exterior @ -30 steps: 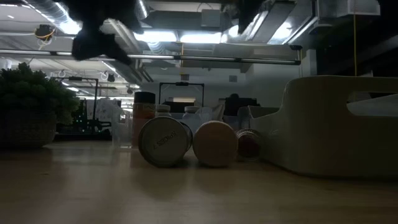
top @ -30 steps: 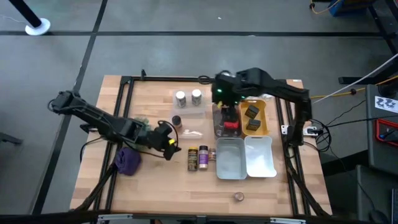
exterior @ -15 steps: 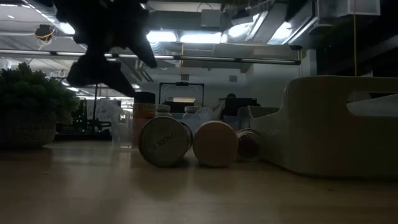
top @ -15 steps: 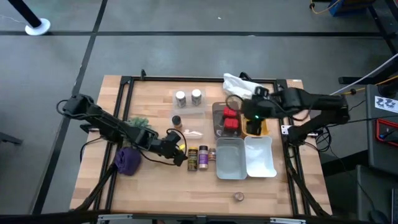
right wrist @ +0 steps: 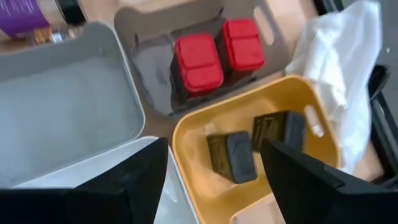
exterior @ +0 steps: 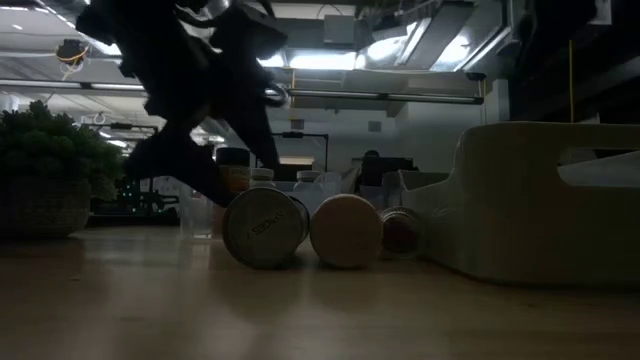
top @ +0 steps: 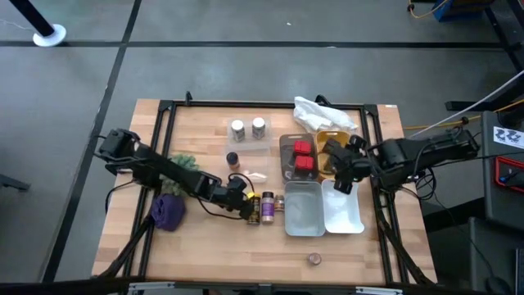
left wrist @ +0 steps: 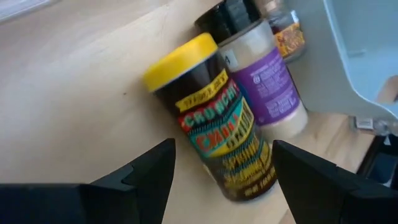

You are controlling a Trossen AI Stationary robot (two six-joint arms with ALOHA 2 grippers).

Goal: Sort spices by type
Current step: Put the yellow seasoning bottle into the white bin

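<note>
Three spice jars lie on their sides at mid-table: a yellow-capped jar point(left wrist: 211, 124) point(top: 254, 209), a purple-labelled jar point(left wrist: 267, 81) and a small third one point(top: 280, 201). My left gripper point(top: 242, 203) point(left wrist: 224, 180) hangs open just left of them, slanting down, the yellow-capped jar ahead between its fingers, untouched. My right gripper point(top: 344, 174) point(right wrist: 214, 186) hovers open over the yellow tray point(right wrist: 186, 137), which holds two dark tins point(right wrist: 231, 157). Two red tins point(right wrist: 199, 62) sit in the grey tray point(top: 286, 146).
Two silver-capped jars point(top: 237, 129) and a dark-capped jar point(top: 232, 158) stand at the far middle. A white bag point(top: 323, 113) lies behind the trays. A grey-blue tray point(top: 303, 209) and a white tray point(top: 342, 205) sit near right. A purple cloth point(top: 168, 211) lies left and a round tin point(top: 314, 259) lies near the front edge.
My left gripper has come down and toward the table's right edge, closing on the lying jars, and has rolled a little. My right gripper has drawn back from over the grey tray toward the right and near edges and sunk, uncovering the white bag.
</note>
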